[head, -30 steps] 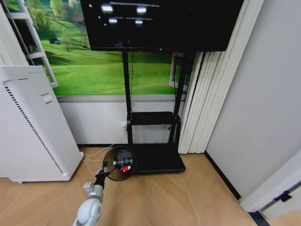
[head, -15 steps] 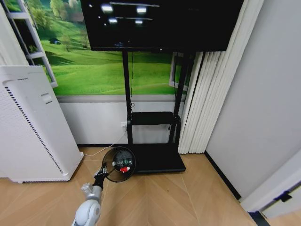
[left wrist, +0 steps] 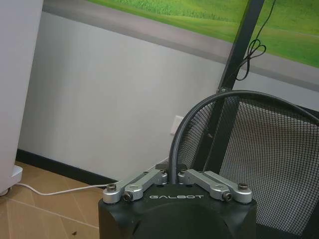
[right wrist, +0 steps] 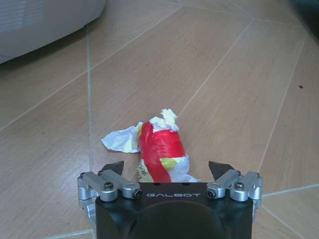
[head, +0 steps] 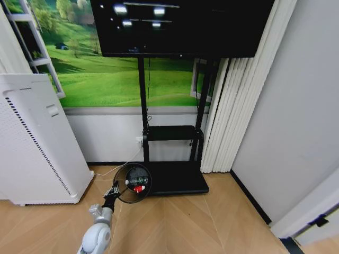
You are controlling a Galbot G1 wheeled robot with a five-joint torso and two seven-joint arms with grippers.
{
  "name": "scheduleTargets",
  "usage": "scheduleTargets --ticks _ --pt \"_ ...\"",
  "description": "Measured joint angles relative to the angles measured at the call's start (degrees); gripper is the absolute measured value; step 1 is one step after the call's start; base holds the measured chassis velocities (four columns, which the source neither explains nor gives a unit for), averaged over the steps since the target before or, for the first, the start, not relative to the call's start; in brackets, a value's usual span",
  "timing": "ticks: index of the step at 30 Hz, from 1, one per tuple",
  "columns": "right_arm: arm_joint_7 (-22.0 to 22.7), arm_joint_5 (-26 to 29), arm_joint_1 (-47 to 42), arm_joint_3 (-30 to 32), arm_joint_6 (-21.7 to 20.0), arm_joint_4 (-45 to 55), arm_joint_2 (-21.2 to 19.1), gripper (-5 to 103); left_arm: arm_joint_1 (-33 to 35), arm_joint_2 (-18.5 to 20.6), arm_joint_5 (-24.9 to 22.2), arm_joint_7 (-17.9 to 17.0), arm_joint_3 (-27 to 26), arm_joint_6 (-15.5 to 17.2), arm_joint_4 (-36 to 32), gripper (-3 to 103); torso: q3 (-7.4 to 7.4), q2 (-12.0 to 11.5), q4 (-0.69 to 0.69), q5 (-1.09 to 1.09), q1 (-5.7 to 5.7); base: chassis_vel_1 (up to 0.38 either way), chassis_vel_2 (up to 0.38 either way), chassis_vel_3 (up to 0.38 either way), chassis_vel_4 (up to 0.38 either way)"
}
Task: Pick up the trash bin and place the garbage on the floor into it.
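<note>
Far left there's a big white perforated appliance (head: 37,143) standing on the wooden floor (head: 212,227) against the wall. Just right of it, low in the head view, the left arm reaches forward and its left gripper (head: 112,191) has the trash bin (head: 133,183) by the rim. From the left wrist view the left gripper (left wrist: 174,175) has its two fingers pinched together on the rolled rim of the trash bin (left wrist: 259,149), so the thin rim edge runs right up between the fingers and the mesh wall curves away to one side. The bin is held up off the floor and tipped, its open mouth facing the head camera. Inside it you can see a red lump (head: 139,188) and, above that, something with a bit of green on it that's too small to make out properly.

Behind the bin is a black TV stand (head: 175,180) with a dark screen (head: 180,26) above it, then white curtains (head: 233,106) further right.

Right wrist view: the right gripper (right wrist: 169,173) is down close to the floor (right wrist: 234,74) with its fingers spread wide apart. A red-and-white wrapper (right wrist: 157,149) lies on the floor between the two fingers, a little closer to one finger than the other, and neither fingertip is touching it.
</note>
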Motion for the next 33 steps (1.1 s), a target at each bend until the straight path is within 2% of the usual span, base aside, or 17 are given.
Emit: scheduleTargets --ticks 6,7,9,10,12,13,15,16,18,19,22,23,24,26,28,33 --pt "1.08 -2.24 0.25 0.80 0.00 -0.56 0.23 81 -0.03 0.02 -0.03 0.00 0.19 -0.01 -0.39 3 0.00 0.00 0.00 -0.01 0.00 0.000 0.000 0.000 0.000" --pt "1.08 -2.24 0.25 0.80 0.00 -0.56 0.23 81 -0.03 0.02 -0.03 0.00 0.19 -0.01 -0.39 3 0.00 0.00 0.00 -0.01 0.00 0.000 0.000 0.000 0.000" --pt "1.14 -2.51 0.55 0.96 0.00 -0.73 0.20 70 -0.07 -0.01 -0.02 -0.02 0.31 -0.01 -0.40 3 0.00 0.00 0.00 0.00 0.00 0.000 0.000 0.000 0.000" --pt "1.14 -2.51 0.55 0.96 0.00 -0.73 0.20 70 -0.07 -0.01 -0.02 -0.02 0.31 -0.01 -0.40 3 0.00 0.00 0.00 0.00 0.00 0.000 0.000 0.000 0.000" --pt "1.15 -2.67 0.66 1.15 0.00 -0.73 0.16 59 -0.13 0.05 -0.06 -0.03 0.43 0.00 -0.40 3 0.00 0.00 0.01 -0.01 0.00 0.000 0.000 0.000 0.000" --pt "1.15 -2.67 0.66 1.15 0.00 -0.73 0.16 59 -0.13 0.05 -0.06 -0.03 0.43 0.00 -0.40 3 0.00 0.00 0.01 -0.01 0.00 0.000 0.000 0.000 0.000" --pt "1.15 -2.78 0.48 1.40 0.00 -0.73 0.20 48 -0.21 0.13 -0.14 -0.03 0.48 0.01 -0.41 3 0.00 0.00 0.01 0.00 0.00 0.000 0.000 0.000 0.000" --pt "1.15 -2.78 0.48 1.40 0.00 -0.73 0.20 48 -0.21 0.13 -0.14 -0.03 0.48 0.01 -0.41 3 0.00 0.00 0.01 0.00 0.00 0.000 0.000 0.000 0.000" --pt "1.15 -2.83 0.03 1.62 0.00 -0.61 0.25 37 -0.20 0.23 -0.17 -0.03 0.52 0.01 -0.41 3 0.00 0.00 0.00 0.00 0.00 0.000 0.000 0.000 0.000" --pt "1.15 -2.83 0.03 1.62 0.00 -0.61 0.25 37 -0.20 0.23 -0.17 -0.03 0.52 0.01 -0.41 3 0.00 0.00 0.00 0.00 0.00 0.000 0.000 0.000 0.000" --pt "1.15 -2.86 -0.40 2.06 0.00 -0.19 0.24 21 -0.18 0.40 -0.19 -0.02 0.53 0.01 -0.18 3 0.00 0.00 0.00 -0.01 0.00 0.000 0.000 0.000 0.000" --pt "1.15 -2.86 -0.40 2.06 0.00 -0.19 0.24 21 -0.18 0.40 -0.19 -0.02 0.53 0.01 -0.18 3 0.00 0.00 0.00 -0.01 0.00 0.000 0.000 0.000 0.000" --pt "1.13 -2.86 -0.61 2.21 0.00 0.08 0.16 16 -0.14 0.45 -0.19 -0.02 0.51 0.01 -0.13 3 0.00 0.00 0.00 0.00 0.00 0.000 0.000 0.000 0.000" --pt "1.11 -2.82 -0.73 2.32 0.00 0.22 0.07 16 -0.11 0.48 -0.19 -0.02 0.50 0.00 -0.13 3 0.00 0.00 0.00 0.00 0.00 0.000 0.000 0.000 0.000" --pt "1.04 -2.67 -1.06 2.60 0.01 0.61 -0.18 5 -0.03 0.47 -0.17 -0.02 0.45 0.00 -0.27 3 0.00 0.00 0.00 0.00 0.00 0.000 0.000 0.000 0.000" --pt "0.87 -1.97 -1.75 2.93 0.01 1.46 -0.65 3 0.13 0.32 0.01 -0.02 0.41 0.00 -0.48 3 0.00 0.00 0.00 0.00 0.00 0.000 0.000 0.000 0.000"
